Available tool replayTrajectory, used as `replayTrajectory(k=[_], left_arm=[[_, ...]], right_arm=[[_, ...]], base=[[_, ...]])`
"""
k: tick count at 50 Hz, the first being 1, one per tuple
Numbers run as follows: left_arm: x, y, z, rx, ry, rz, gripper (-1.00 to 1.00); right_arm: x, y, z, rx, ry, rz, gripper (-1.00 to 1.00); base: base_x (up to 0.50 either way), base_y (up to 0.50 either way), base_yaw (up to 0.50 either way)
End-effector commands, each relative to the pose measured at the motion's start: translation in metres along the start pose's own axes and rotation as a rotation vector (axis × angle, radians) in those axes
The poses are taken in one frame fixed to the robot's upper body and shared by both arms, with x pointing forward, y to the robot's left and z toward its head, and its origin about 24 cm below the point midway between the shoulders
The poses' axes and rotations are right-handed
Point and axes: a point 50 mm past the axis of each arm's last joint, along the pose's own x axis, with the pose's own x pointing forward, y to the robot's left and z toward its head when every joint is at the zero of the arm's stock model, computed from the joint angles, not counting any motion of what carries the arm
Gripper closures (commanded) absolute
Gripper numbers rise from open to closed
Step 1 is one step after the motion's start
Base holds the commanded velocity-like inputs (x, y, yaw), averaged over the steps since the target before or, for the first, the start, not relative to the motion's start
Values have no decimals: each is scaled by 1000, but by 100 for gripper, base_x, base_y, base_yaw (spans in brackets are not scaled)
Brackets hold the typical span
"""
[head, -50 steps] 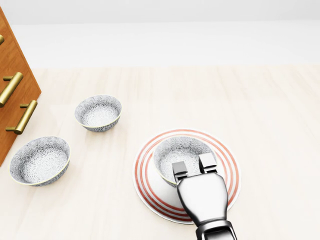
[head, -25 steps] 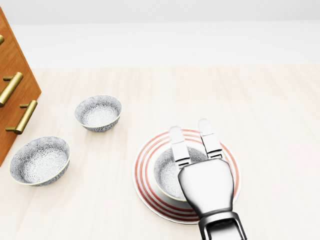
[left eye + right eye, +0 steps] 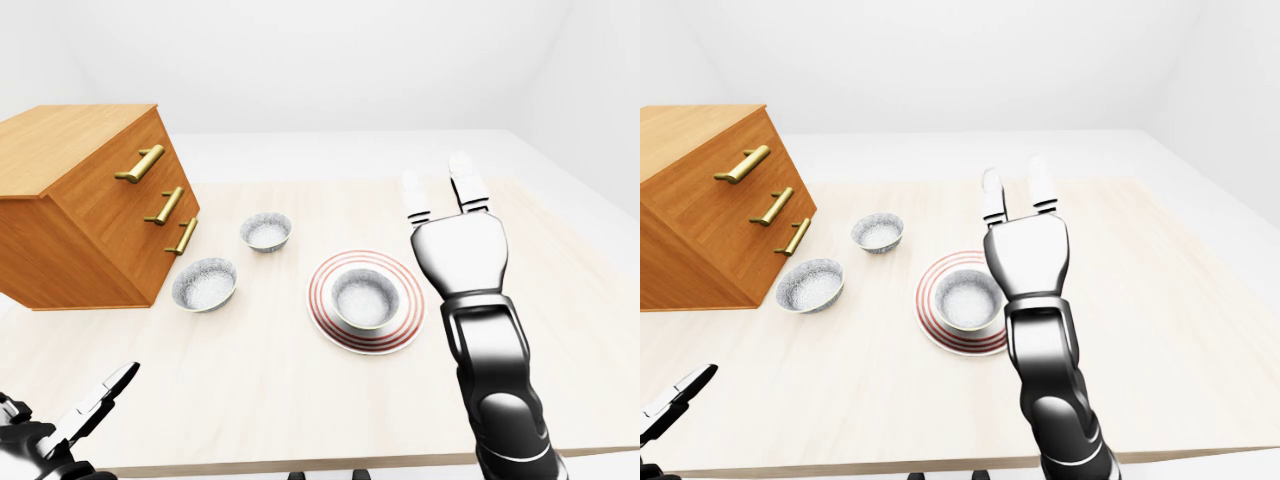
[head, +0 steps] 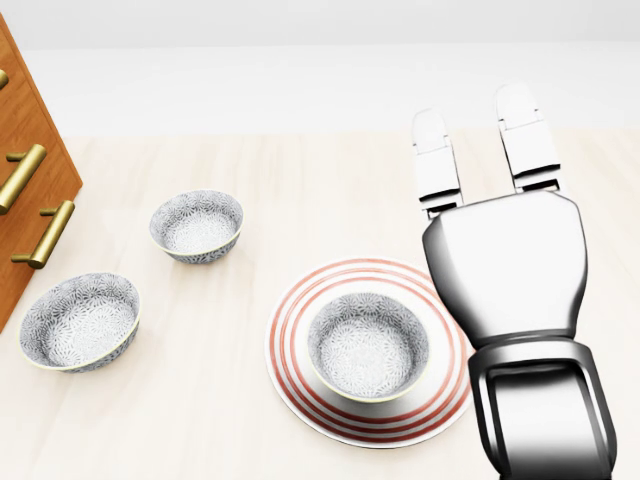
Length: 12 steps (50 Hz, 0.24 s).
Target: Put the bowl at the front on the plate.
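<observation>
A patterned grey-white bowl point(image 4: 368, 345) sits upright in the middle of the red-ringed white plate point(image 4: 288, 345). My right hand point(image 4: 478, 130) is lifted above and to the right of the plate, its fingers point(image 4: 436, 165) stretched straight out. It is open, empty, and apart from the bowl. My left hand point(image 3: 95, 400) shows at the bottom left corner of the left-eye view, low by the table's near edge, open with nothing in it.
Two more patterned bowls point(image 4: 196, 226) point(image 4: 80, 320) stand left of the plate. A wooden drawer cabinet point(image 3: 90, 200) with brass handles fills the table's left side. The pale wooden table point(image 3: 560, 300) ends at an edge along the bottom of the eye views.
My right hand let go of the bowl on the plate, straightened its fingers, and rose up and to the right. The bowl stayed on the plate.
</observation>
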Motion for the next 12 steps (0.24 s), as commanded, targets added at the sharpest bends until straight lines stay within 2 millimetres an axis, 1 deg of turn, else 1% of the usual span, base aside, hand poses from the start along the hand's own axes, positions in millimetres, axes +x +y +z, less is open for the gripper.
replayTrajectory(k=[1, 7, 10, 11, 12], left_arm=[[0, 0, -1, 11, -2, -4, -100], [-1, 1, -1, 3, 7, -14, -100], [-1, 1, -2, -4, 13, -20, -100], [-2, 1, -2, -4, 5, -16, -100], [-2, 1, -2, -6, 7, -16, -100]], right_arm=[[3, -26, -10, 21, 52, -83, -100], [3, -32, -3, 76, 30, -102, -100], [1, -43, 0, 137, 30, -158, -100], [-2, -53, 6, 202, 9, -211, -100], [-2, -50, 3, 176, 24, -224, -100]], base=[[0, 0, 0], [0, 0, 0], [0, 0, 0], [0, 0, 0], [0, 0, 0]])
